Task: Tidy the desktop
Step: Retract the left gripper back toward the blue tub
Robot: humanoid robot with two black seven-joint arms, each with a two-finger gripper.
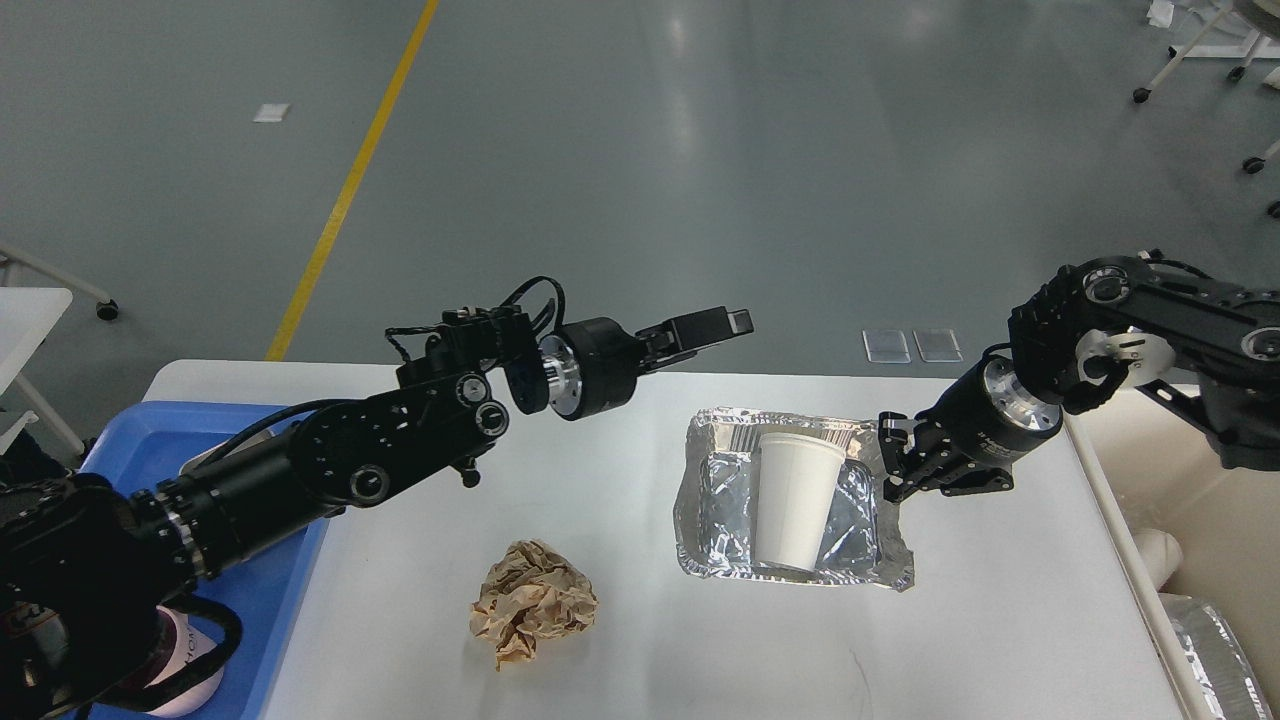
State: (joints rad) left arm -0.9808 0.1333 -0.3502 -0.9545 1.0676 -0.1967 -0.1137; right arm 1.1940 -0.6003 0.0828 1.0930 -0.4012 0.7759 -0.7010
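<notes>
My right gripper holds a crumpled foil tray (700,500) above the middle of the white desktop, with a white paper cup (795,500) lying in it. A crumpled ball of brown paper (535,600) lies nearer the front left. My right gripper (889,460) is closed on the foil tray's right rim, one finger toward the rim's far corner and one nearer me. My left gripper (710,328) hovers empty above the desktop's far edge, pointing right. It is seen side-on, so its fingers cannot be told apart.
A blue plastic tray (270,600) sits at the left edge under my left arm. A beige bin (1200,480) stands off the right edge, with foil (1215,650) and a white object (1160,555) inside. Grey floor lies beyond.
</notes>
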